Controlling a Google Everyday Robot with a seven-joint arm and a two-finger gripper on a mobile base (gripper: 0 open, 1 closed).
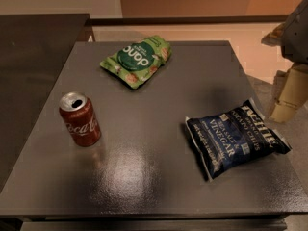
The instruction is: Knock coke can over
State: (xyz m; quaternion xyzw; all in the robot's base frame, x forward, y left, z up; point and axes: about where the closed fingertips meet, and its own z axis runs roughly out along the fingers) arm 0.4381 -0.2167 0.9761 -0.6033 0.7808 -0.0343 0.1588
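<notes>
- Camera view: the coke can (80, 120) stands upright on the left side of the grey desk (144, 177), well apart from everything else, with a dark opening showing in its silver top.
- White Coca-Cola script runs across the red side; only part of it faces us.
- At the back of the desk, near the middle, lies a green snack bag (137, 60), flat and angled. White letters on its dark green round patch look like "danc", and the rest of the print is too soft to read.
- On the right lies a dark blue chip bag (237, 138), flat and slanted. "VINEGAR" reads clearly and "POTATO CHIPS" sits above it, but the big white brand letters along the far edge are hard to make out.
- The end effector (288, 100) hangs off the desk's right edge, pale and cream-coloured, partly cut off by the frame, far from the can. It is open.
- A lower dark surface (38, 47) lies to the left of the desk.
</notes>
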